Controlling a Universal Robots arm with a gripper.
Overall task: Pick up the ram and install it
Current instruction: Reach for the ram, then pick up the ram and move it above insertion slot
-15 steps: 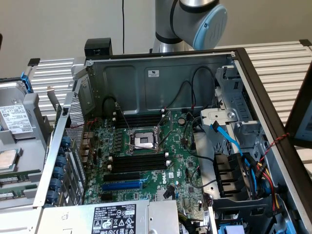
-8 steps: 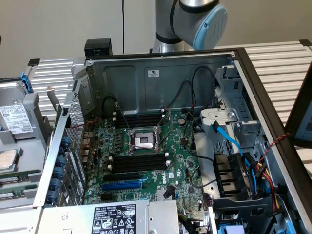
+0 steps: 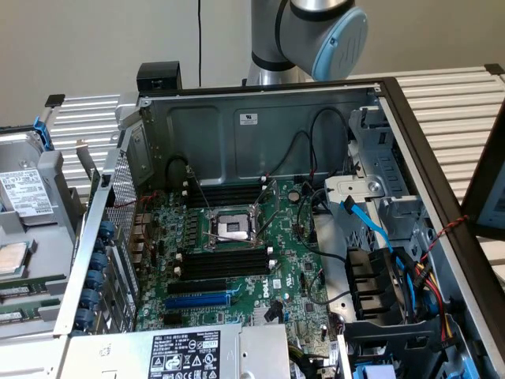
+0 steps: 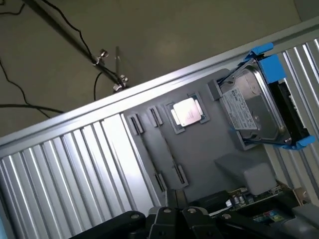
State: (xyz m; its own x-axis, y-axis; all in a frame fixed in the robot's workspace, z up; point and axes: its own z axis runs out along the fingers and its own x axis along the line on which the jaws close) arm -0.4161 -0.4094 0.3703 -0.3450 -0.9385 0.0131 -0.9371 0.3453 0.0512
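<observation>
Arm (image 3: 312, 31) high behind case (image 3: 237, 150); claw (image 4: 174, 221) seemingly facing tray (image 4: 209, 144)

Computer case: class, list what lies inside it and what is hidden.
Inside: green motherboard with CPU socket, black memory slots, a blue slot, and a blue cable. The labelled power supply covers the board's near edge.
</observation>
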